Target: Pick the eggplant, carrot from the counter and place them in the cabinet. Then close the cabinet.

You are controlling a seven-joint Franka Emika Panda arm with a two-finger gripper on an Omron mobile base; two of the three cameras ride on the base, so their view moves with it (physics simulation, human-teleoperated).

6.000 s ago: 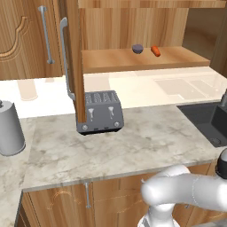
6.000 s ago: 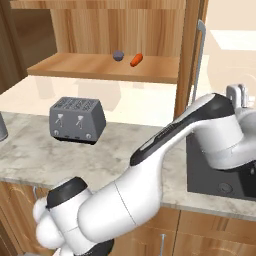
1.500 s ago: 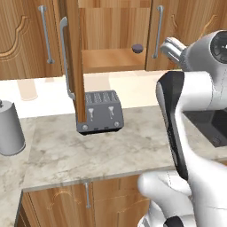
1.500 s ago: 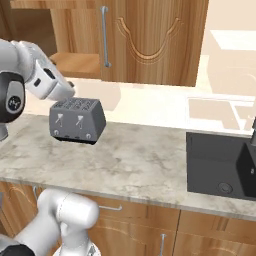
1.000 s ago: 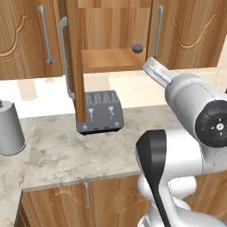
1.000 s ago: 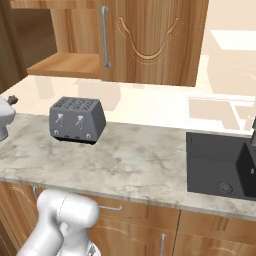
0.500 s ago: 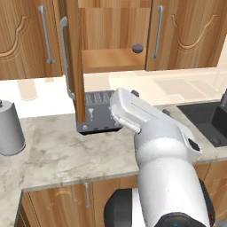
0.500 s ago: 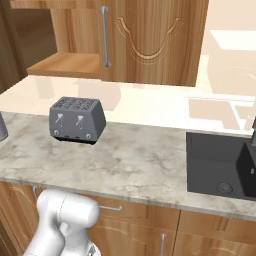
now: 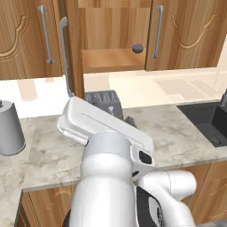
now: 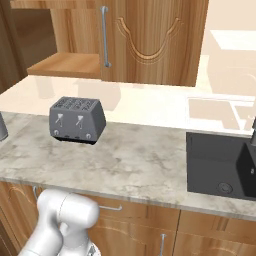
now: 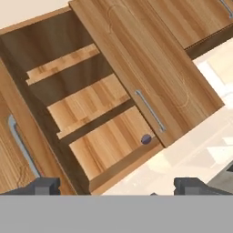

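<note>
- Inside the cabinet [image 9: 111, 62], on its lowest shelf, we find the eggplant [image 9: 137, 48] resting near the shelf's back edge, just beside the inner edge of the right-hand door [image 9: 186, 35]. The hand view confirms it as a small dark lump [image 11: 145, 139] at that same door edge.
- On that shelf we cannot locate the carrot. The right-hand door covers the part of the shelf to the eggplant's right, so it may lie hidden there; we judge this likely but cannot confirm it.
- Below the cabinet, the bench [image 9: 177, 128] carries neither vegetable on any stretch we can see. A toaster [image 10: 76, 119] stands on it under the cabinet, a grey canister [image 9: 9, 133] sits to the toaster's left, and a dark sink [image 10: 220, 165] lies well to its right.
- At the cabinet front, the right-hand door appears swung shut. The left-hand door [image 9: 71, 48] stands out edge-on toward us, its bar handle [image 9: 65, 55] facing left, leaving the shelves exposed.
- Facing the cabinet from well back, the claw [image 11: 118, 185] shows two dark fingertips [image 11: 43, 185] set wide apart with nothing between them; we record it as fully spread and empty.
- Our assessment: the eggplant placement is done, the carrot placement probable but unverified, the closing half done. The left-hand door remains to be swung shut.
</note>
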